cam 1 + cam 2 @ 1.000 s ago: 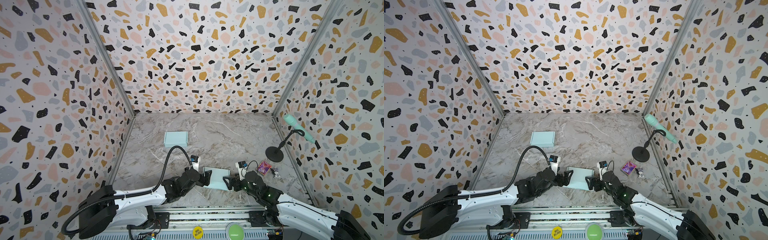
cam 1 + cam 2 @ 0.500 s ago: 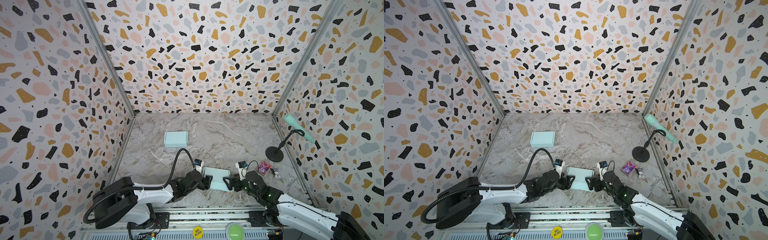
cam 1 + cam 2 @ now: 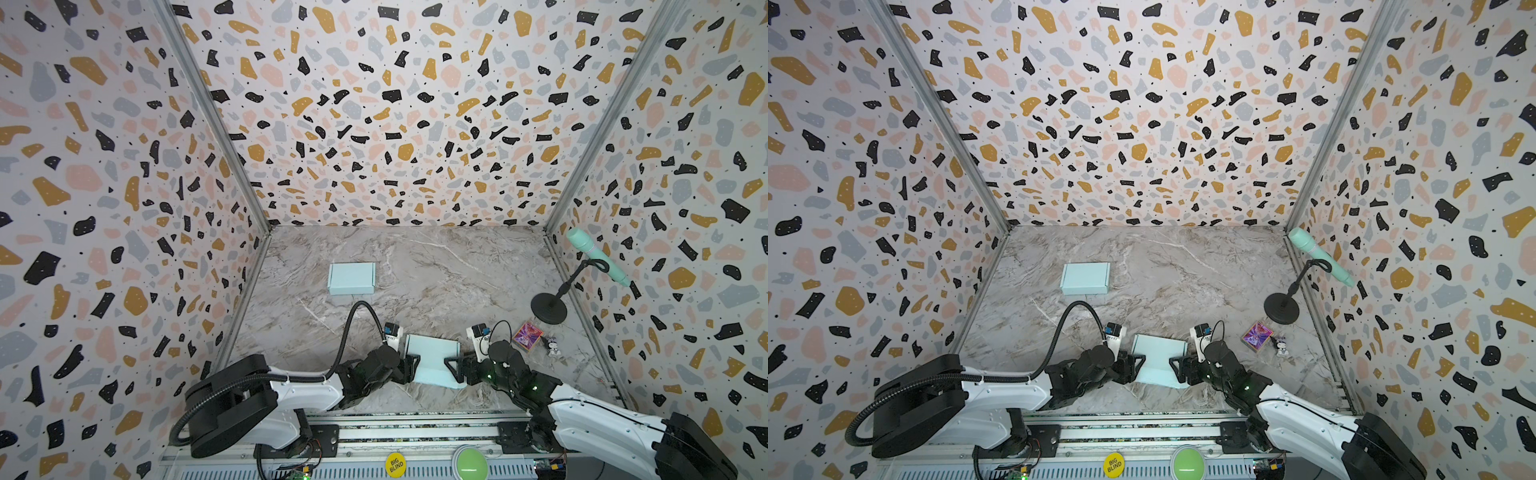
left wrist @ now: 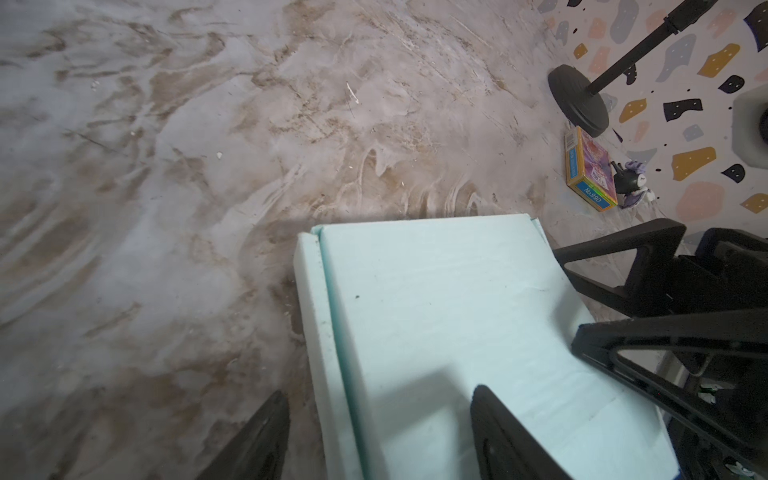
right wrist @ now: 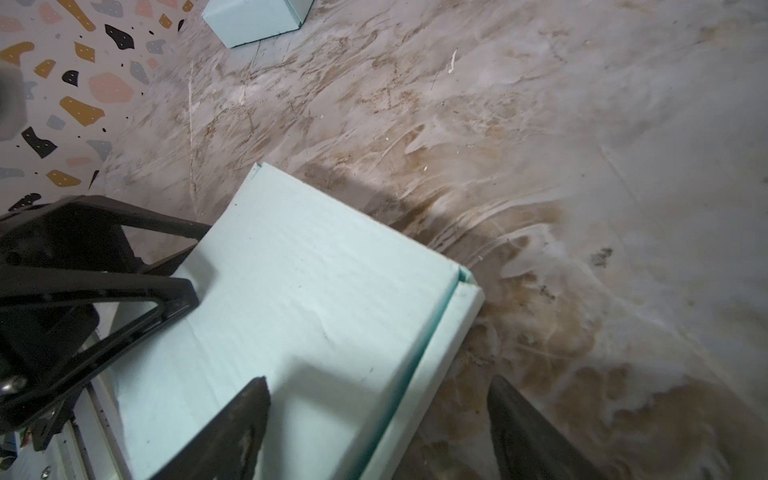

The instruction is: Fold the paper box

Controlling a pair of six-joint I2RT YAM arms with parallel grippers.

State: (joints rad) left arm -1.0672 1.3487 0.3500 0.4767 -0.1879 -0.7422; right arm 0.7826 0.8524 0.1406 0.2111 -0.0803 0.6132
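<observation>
Left pincer [image 3: 414, 368] has moved in on the paper box [image 3: 432, 357] at the desk [image 3: 415, 266] front; right pincer [image 3: 451, 369] sits opposite. Both are narrowing but still gapped, straddling side walls with nothing clamped. Squeeze likely next.

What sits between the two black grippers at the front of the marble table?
The pale blue paper box lies between the left gripper and the right gripper, as both top views show. In the wrist views, each gripper straddles one side edge.
</observation>
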